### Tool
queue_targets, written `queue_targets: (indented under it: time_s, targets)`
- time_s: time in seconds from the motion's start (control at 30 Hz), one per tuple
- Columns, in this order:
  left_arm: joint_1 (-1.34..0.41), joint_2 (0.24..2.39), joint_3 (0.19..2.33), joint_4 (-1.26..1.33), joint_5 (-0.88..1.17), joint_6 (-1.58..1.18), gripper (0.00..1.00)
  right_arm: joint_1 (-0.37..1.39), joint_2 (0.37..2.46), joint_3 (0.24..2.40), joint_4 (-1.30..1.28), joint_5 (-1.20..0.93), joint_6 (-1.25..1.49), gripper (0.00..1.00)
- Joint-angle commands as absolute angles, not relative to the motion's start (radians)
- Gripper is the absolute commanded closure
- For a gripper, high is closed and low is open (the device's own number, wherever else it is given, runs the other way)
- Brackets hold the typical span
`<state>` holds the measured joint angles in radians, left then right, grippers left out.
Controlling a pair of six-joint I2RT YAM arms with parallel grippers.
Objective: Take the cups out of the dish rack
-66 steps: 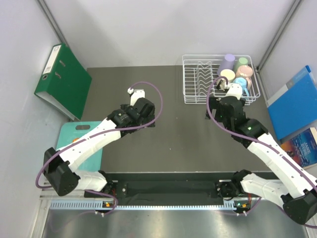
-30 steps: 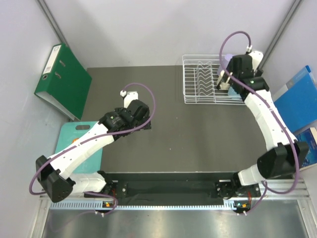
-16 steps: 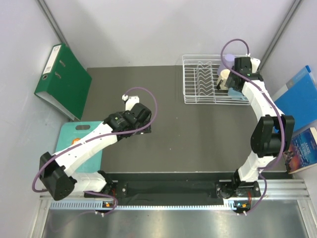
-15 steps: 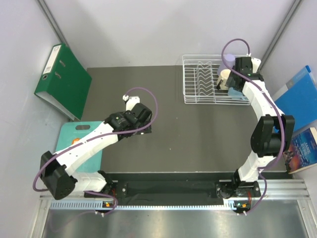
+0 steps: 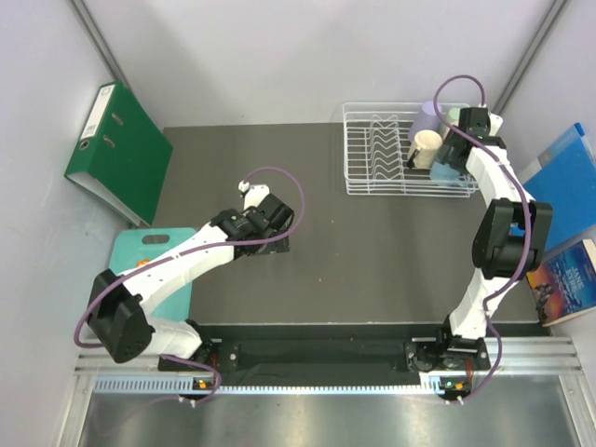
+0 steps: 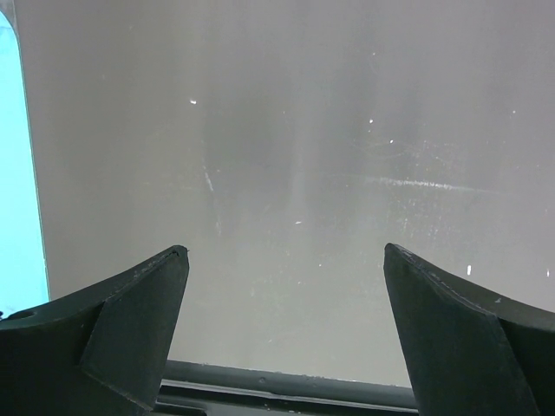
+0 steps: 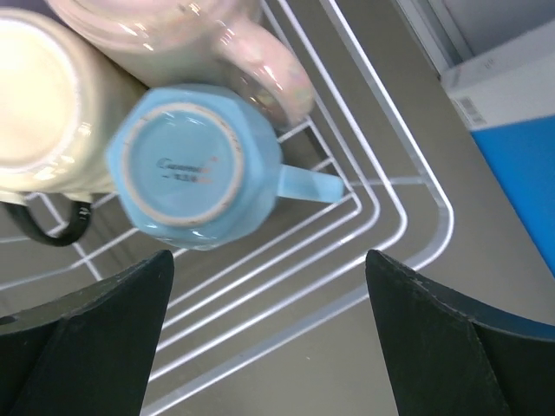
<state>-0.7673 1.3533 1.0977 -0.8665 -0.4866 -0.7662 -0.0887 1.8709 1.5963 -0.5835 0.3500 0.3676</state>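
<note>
The white wire dish rack stands at the table's back right. At its right end are a lavender cup, a cream cup and a light blue cup. My right gripper hangs open over this end. Seen from the right wrist, the blue cup is upside down, its handle pointing right, just beyond my open right gripper. The cream cup and a pink cup lie beside it on the rack's wires. My left gripper is open and holds nothing over bare tabletop.
A green binder leans at the far left. A cyan cutting board lies at the near left. A blue folder and a book sit right of the rack.
My right arm has swung further right over the rack's right end, gripper staying open. The left arm has shifted slightly nearer.
</note>
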Motion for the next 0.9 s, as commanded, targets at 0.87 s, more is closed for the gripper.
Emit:
queue_targets:
  time_s: [0.87]
  targets:
    - [-0.620,2.227,2.170,-0.667,-0.263,-0.557,0.05,0.291,1.367,1.557,-0.629,0.331,0.471,0.02]
